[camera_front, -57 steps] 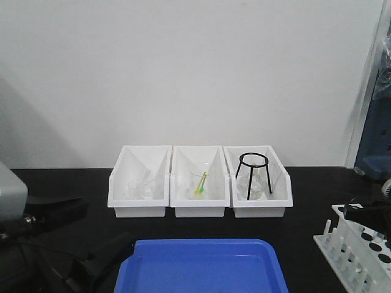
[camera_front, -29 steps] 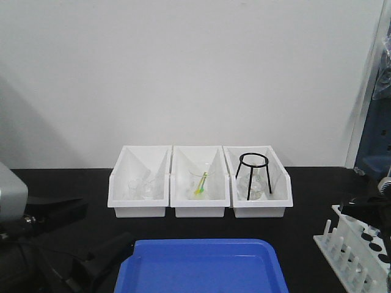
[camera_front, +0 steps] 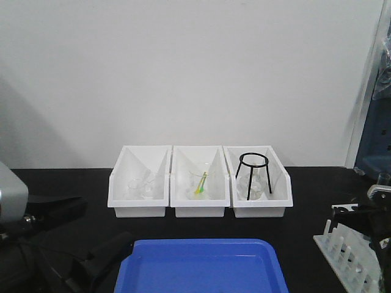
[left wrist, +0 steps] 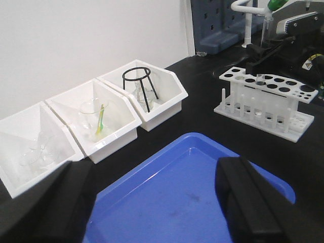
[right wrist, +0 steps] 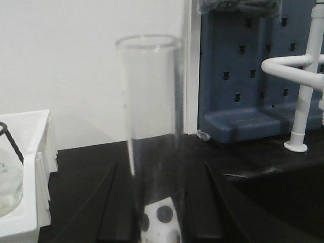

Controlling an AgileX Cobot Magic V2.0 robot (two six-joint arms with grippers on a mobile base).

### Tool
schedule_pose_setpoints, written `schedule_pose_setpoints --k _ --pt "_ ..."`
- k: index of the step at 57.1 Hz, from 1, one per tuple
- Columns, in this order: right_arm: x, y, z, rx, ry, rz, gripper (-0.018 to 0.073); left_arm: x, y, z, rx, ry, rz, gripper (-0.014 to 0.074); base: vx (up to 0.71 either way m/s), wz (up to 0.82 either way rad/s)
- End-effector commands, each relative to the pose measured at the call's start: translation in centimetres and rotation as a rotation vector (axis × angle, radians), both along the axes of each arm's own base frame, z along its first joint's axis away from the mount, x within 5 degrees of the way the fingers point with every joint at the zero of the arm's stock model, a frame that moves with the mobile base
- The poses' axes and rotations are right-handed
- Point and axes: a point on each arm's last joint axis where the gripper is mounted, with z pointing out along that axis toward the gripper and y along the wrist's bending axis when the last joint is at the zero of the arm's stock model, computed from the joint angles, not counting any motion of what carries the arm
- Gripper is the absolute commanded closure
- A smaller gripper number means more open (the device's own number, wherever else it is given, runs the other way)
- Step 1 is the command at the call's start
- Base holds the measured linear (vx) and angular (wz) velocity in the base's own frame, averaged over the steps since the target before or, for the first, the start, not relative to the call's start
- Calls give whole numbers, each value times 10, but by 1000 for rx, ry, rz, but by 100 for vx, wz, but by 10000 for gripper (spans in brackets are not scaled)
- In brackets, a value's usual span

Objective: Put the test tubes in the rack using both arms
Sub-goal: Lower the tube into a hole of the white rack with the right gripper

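Observation:
A clear test tube [right wrist: 152,116] stands upright between the black fingers [right wrist: 119,202] of my right gripper [right wrist: 158,205], which is shut on it. Its open rim [camera_front: 383,178] shows at the far right of the front view. The white rack [camera_front: 353,256] sits right below, its holed top visible through the glass [right wrist: 162,223]. In the left wrist view the rack [left wrist: 263,101] lies at the right with the right arm above it, and a glass tube end [left wrist: 260,79] sits at one hole. My left gripper [left wrist: 162,202] hangs open over the blue tray [left wrist: 192,152], holding nothing.
Three white bins [camera_front: 200,204] line the back of the black table; the middle one holds a beaker with a green tool [camera_front: 200,183], the right one a black tripod [camera_front: 252,174]. A blue pegboard stand [right wrist: 253,76] and white pipe [right wrist: 301,101] stand behind the rack.
The right gripper has shifted slightly over the rack and the tube's rim now shows at the right edge. The left arm has not moved.

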Motion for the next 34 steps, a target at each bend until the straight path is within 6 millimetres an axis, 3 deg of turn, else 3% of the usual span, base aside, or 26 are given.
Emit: schedule_pose_setpoints --k 1,34 --pt "3 -2 24 -36 -125 -3 564 -4 -2 17 -50 -68 -41 7 0 0" --pt "10 -4 -35 2 4 -13 559 -4 -2 17 -52 -69 -43 7 0 0"
